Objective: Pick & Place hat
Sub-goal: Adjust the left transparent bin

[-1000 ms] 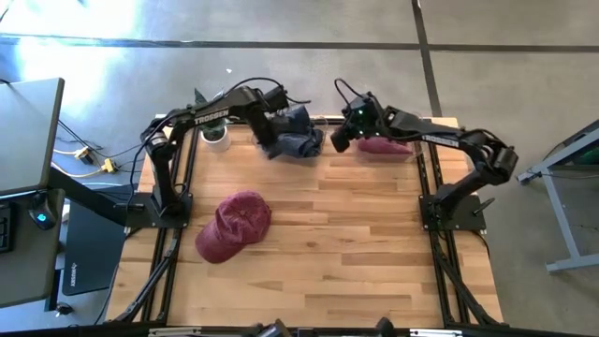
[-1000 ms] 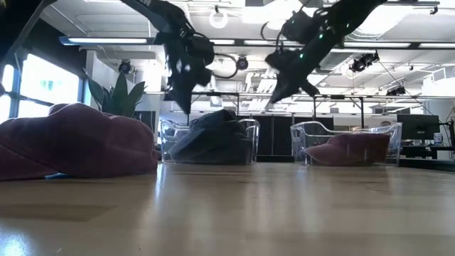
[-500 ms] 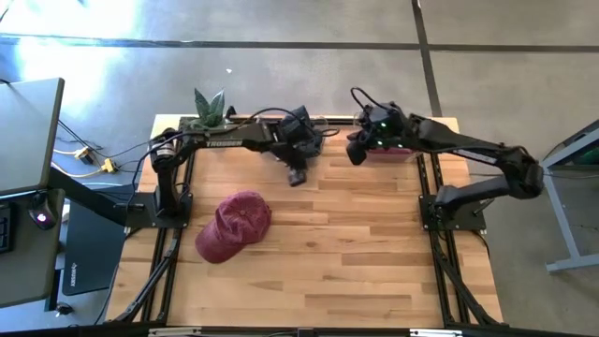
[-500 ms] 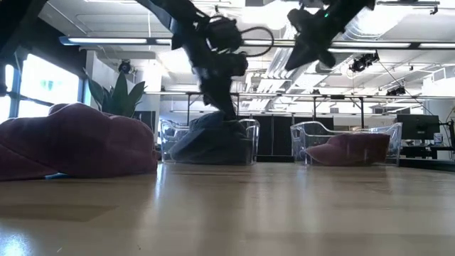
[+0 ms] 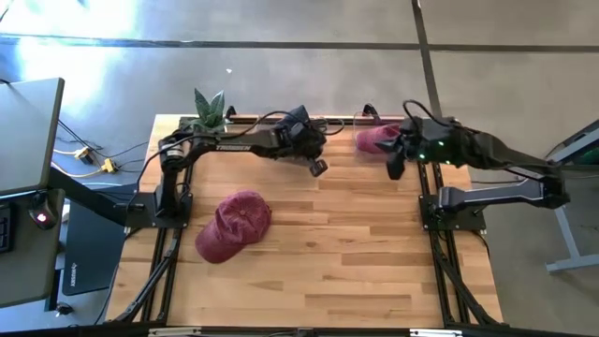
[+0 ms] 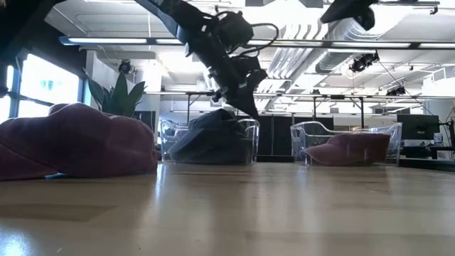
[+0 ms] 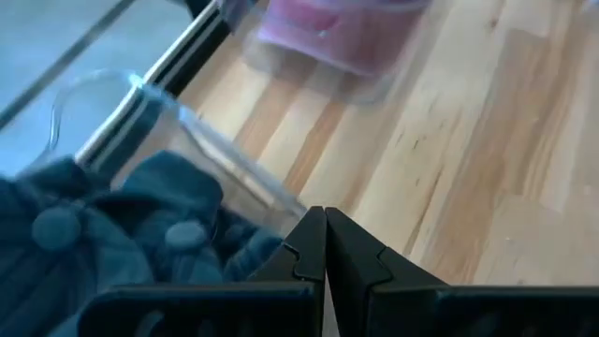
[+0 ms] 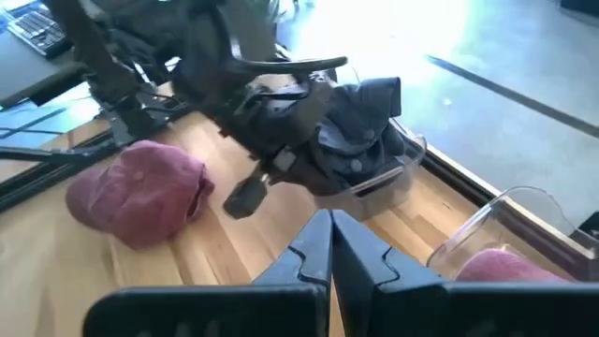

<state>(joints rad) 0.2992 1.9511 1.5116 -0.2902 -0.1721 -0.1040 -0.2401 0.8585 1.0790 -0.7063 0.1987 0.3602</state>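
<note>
A maroon hat (image 5: 234, 225) lies crown up on the wooden table, left of centre, also in the right wrist view (image 8: 140, 192). A dark blue hat (image 7: 122, 234) sits in a clear bin (image 6: 213, 139) at the far edge. A second maroon hat (image 5: 374, 139) sits in another clear bin (image 6: 352, 149) to its right. My left gripper (image 5: 318, 168) is shut and empty, slanting down just right of the blue hat's bin (image 6: 249, 107). My right gripper (image 5: 393, 168) is shut and empty, raised near the right edge.
A potted plant (image 5: 211, 108) stands at the far left corner. The two arm bases (image 5: 164, 201) (image 5: 449, 201) stand at the table's left and right sides. Bare wood (image 5: 356, 253) lies between the loose hat and the right base.
My left gripper has swung from above the blue hat's bin toward the table's right and a little nearer, tipping from pointing steeply down to a slant. My right gripper has drawn back from the far bins toward the right edge and risen. Both stayed shut.
</note>
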